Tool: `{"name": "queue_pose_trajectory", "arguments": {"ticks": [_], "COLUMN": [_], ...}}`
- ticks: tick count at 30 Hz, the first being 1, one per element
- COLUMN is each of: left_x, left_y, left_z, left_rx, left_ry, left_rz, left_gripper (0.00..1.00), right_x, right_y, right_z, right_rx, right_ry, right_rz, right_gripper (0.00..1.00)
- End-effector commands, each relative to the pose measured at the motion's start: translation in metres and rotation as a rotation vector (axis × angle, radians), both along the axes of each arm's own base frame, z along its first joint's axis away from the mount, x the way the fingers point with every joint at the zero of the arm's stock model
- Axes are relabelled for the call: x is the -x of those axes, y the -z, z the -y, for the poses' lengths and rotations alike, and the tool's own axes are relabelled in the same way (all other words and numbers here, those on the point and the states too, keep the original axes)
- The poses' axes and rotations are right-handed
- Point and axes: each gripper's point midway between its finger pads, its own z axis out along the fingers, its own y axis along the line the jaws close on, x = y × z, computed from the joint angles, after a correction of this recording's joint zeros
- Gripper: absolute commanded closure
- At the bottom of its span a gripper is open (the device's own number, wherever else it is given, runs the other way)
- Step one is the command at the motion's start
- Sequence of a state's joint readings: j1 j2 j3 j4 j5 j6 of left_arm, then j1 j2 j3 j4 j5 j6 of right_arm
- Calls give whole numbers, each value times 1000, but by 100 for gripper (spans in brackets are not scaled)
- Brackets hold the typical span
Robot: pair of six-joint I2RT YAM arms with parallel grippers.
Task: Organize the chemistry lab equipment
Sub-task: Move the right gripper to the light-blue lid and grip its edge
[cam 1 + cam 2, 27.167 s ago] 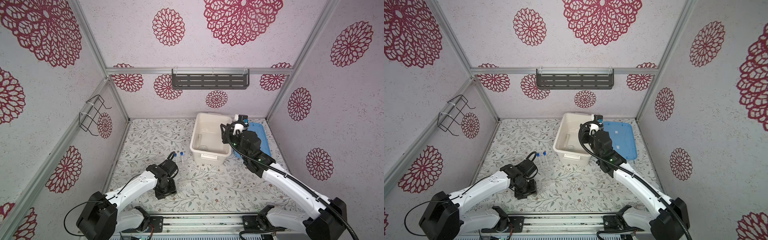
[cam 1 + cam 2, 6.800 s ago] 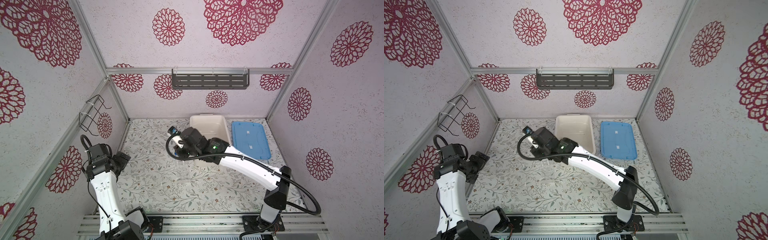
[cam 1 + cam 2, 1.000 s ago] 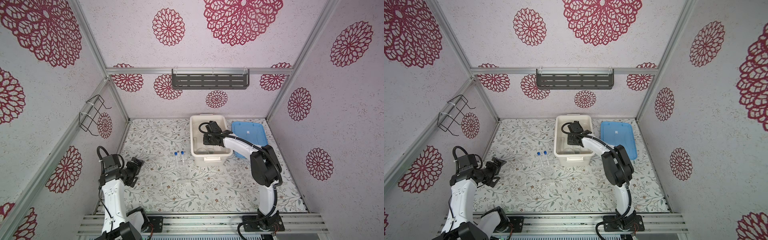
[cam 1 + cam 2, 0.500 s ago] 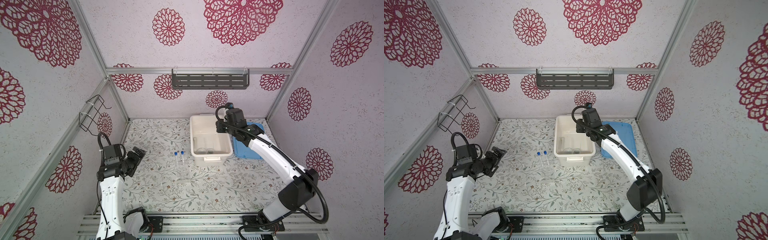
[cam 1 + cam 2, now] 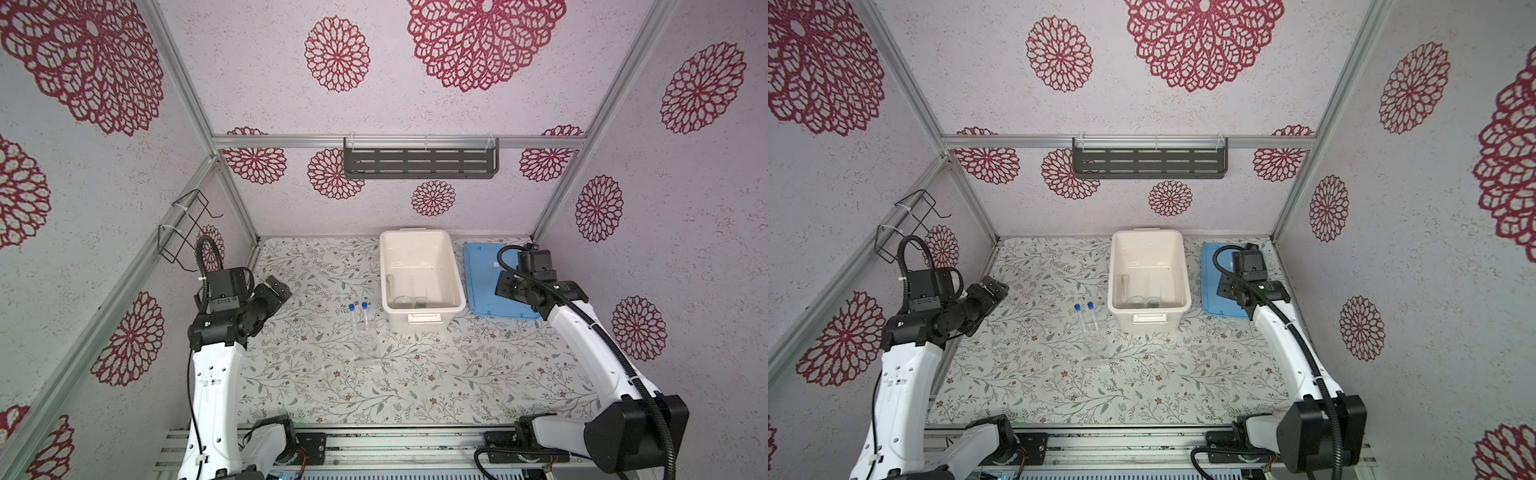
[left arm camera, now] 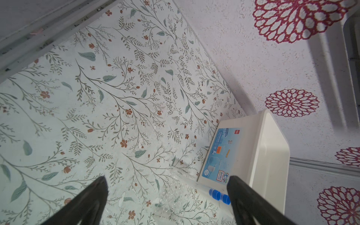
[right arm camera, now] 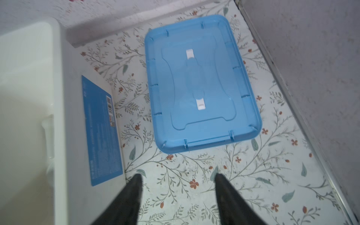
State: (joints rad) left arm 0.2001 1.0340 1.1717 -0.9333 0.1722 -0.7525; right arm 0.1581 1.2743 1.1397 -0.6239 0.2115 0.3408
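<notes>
Two slim clear tubes with blue caps (image 5: 358,307) (image 5: 1084,307) (image 6: 219,195) stand in a clear plastic stand (image 5: 366,343) (image 5: 1097,343) (image 6: 175,194) on the floral mat, just left of the white tub. At the tub's near end lie a white bowl (image 5: 401,302), a smaller dish (image 5: 421,301) and a pestle (image 5: 390,283). My left gripper (image 5: 279,286) (image 5: 993,289) (image 6: 166,178) hovers open and empty, left of the stand. My right gripper (image 5: 504,286) (image 5: 1225,287) (image 7: 178,175) is open and empty, above the blue lid.
The white tub (image 5: 415,257) (image 5: 1146,257) (image 6: 263,146) (image 7: 29,97) sits at the back centre. Its blue lid (image 5: 482,286) (image 5: 1210,266) (image 7: 200,87) lies flat to its right. A dark shelf (image 5: 419,164) and a wire rack (image 5: 183,232) hang on the walls.
My right gripper has come up out of the tub, swung right over the blue lid and opened its jaws. My left arm has lifted.
</notes>
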Motion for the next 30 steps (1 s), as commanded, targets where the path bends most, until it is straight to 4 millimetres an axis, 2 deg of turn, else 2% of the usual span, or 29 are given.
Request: {"name": "queue_pose_trajectory", "arguments": {"ticks": [1,3,5,7,11,14,19,23,30], "left_x": [6,8,10,11,11,12,8,7,-7], "left_y": [-2,1,6,11,14,12,8,6,-3], "left_z": [-1,-1,-1,-2,0,-2,-10,-18,-20], "left_rx": [-42,-55,-71,-83,-89,-108,-139,-155,-131], "left_ry": [17,28,39,48,76,74,37,-3,-18], "left_rz": [-34,-47,-56,-65,-75,-73,-57,-70,-71], "left_gripper": [1,0,0,0,1,1,2,2,2], "right_x": [6,6,5,1,-6,-13,-31,-51,-77], "right_y": [-7,-2,4,16,49,65,84,101,130], "right_z": [12,7,15,10,-12,-15,-13,-32,-49], "right_rx": [87,67,36,-56,-257,-275,-203,-227,-186], "right_ry": [0,-33,42,30,-6,3,-52,-169,-206], "right_rz": [31,43,59,48,-91,-180,-270,-331,-374], "right_gripper": [1,1,1,2,9,10,29,45,53]}}
